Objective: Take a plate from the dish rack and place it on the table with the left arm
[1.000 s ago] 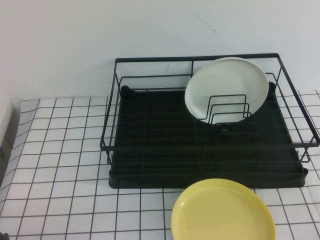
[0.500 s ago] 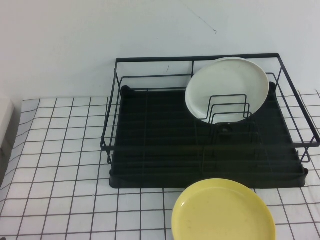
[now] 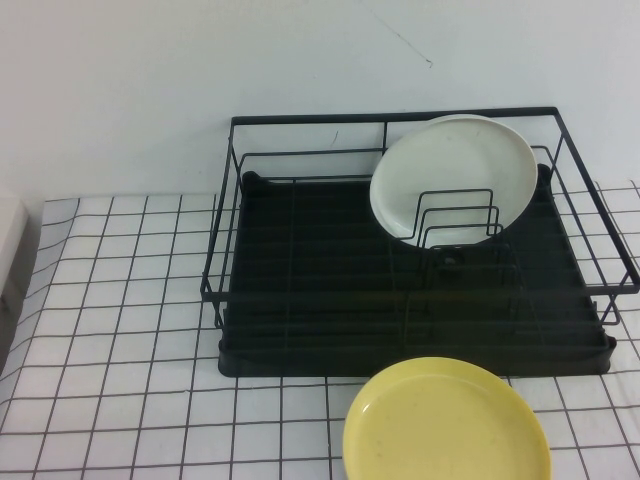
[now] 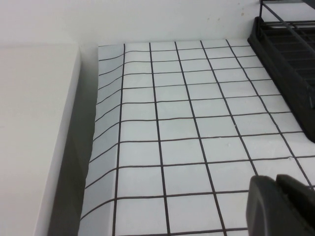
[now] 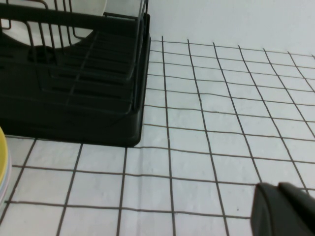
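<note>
The yellow plate lies flat on top of a stack of plates on the table just in front of the dish rack, at the near right. Its rim also shows in the right wrist view. The black wire rack holds a white plate upright in its dividers at the back right. Neither arm shows in the high view. My left gripper is shut and empty, low over the cloth to the left of the rack. My right gripper is shut and empty over the cloth to the right of the rack.
A white block stands along the table's left edge, also seen in the high view. A white wall rises behind the rack. Bare gridded cloth lies left of the rack.
A small dark tip of the left arm at the bottom left corner of the high view has gone out of view. The plates and rack have not moved.
</note>
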Tool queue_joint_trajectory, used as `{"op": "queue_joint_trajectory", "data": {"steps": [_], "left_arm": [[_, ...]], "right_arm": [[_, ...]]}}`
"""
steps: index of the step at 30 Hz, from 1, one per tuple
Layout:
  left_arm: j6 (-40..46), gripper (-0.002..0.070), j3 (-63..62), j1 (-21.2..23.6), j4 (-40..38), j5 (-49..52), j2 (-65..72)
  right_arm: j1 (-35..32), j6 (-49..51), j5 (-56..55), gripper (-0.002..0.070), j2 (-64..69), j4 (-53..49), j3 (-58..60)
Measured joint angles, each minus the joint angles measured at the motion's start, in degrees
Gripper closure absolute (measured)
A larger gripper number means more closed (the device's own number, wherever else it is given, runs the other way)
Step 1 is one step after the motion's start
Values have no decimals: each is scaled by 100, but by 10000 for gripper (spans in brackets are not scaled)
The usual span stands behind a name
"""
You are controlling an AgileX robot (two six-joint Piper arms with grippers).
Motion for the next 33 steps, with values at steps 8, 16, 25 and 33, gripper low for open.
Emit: {"op": "queue_joint_trajectory", "data": {"steps": [8, 16, 25, 33], "left_arm": [[269, 677, 0, 0, 0, 12, -4], [329, 677, 0, 0, 0, 12, -4], [329, 677, 0, 0, 0, 12, -4], [329, 677, 0, 0, 10, 12, -4]], "right_arm": [[0, 0, 0, 680, 0, 0, 0], [0, 0, 0, 680, 0, 0, 0], [0, 0, 0, 680, 0, 0, 0], [0, 0, 0, 680, 0, 0, 0]]}}
